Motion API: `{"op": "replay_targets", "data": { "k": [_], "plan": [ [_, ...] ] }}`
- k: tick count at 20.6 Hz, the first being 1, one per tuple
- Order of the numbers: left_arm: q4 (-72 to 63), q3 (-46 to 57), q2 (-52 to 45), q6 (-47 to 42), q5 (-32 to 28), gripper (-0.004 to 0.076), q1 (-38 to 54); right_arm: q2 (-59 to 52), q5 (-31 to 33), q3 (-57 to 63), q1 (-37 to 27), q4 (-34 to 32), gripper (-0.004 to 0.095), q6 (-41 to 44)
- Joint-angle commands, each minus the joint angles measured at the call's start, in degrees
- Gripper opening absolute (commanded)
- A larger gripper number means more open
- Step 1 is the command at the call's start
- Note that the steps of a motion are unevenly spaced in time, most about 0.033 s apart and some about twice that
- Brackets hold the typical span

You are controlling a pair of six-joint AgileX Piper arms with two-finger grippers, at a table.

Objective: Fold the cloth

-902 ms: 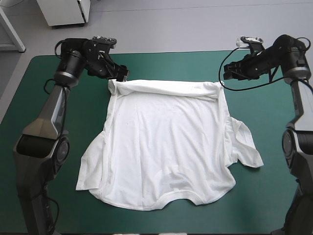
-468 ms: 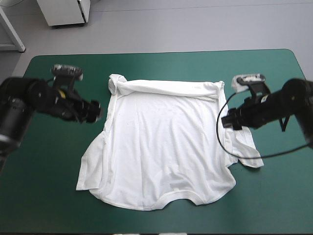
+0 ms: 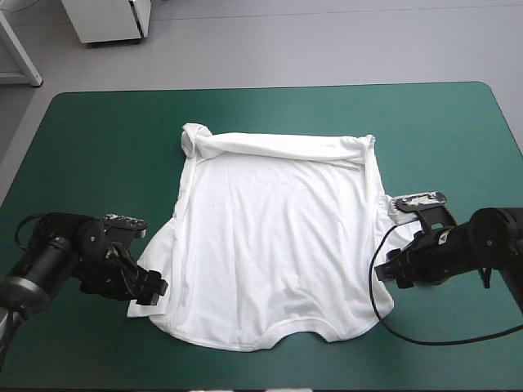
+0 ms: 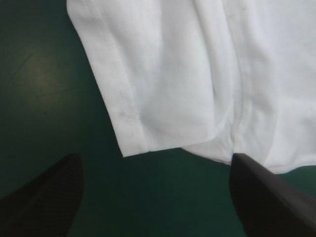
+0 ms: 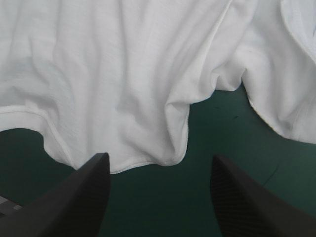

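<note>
T-shirt (image 3: 278, 245) lies spread flat mid-table on the teal-green cover (image 3: 90, 147). Its far edge is rolled over into a band, neckline twd the near edge, a bit rumpled there. My left gripper (image 3: 152, 291) sits low at the shirt's near-left corner, just beside the sleeve (image 3: 157, 257). Its fingers (image 4: 44, 200) are wide apart w/ nothing in them, the sleeve's stitched end just ahead btwn them, bare cover under the tips. My right gripper (image 3: 384, 276) is low at the near-right side, by the shoulder (image 5: 128, 163). Its fingers are spread too, no hold on anything, shoulder edge right ahead of the gap. The other sleeve (image 3: 409, 241) lies nearer the table's right edge. Can't tell if any tip touches cloth.
</note>
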Motion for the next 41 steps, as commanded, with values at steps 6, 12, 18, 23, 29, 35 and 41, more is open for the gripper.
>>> {"op": "replay_targets", "data": {
  "k": [6,12,18,23,29,35,41],
  "plan": [
    [-2.58,0.41,8.27,0.81,-4.29,0.0581,-0.06,-1.07,-4.29,5.26,0.00,-1.55,0.0557,-1.27],
    [-1.93,2.88,10.64,0.81,-7.14,0.0540,-0.06,-0.60,-8.06,11.08,0.00,-2.28,0.0557,-1.61],
    [-3.16,7.67,11.28,1.58,-9.88,0.0446,-0.06,-0.47,-8.04,11.08,1.29,-1.31,0.0557,-1.64],
    [-7.98,8.07,11.28,3.98,-11.38,0.0008,-0.06,4.07,-9.11,11.16,3.25,-1.88,0.0557,-1.50],
    [-10.07,8.07,11.28,5.02,-11.71,-0.0009,-0.06,12.75,-11.29,11.16,3.25,0.39,0.0551,-3.17],
    [-11.45,7.95,11.28,6.26,-12.63,-0.0009,-0.06,15.57,-11.16,11.16,3.25,9.10,-0.0012,-10.61],
    [-18.43,4.15,9.48,10.43,-10.44,-0.0009,-0.06,14.34,-7.60,9.38,3.25,15.09,-0.0007,-12.31]
  ]
}}
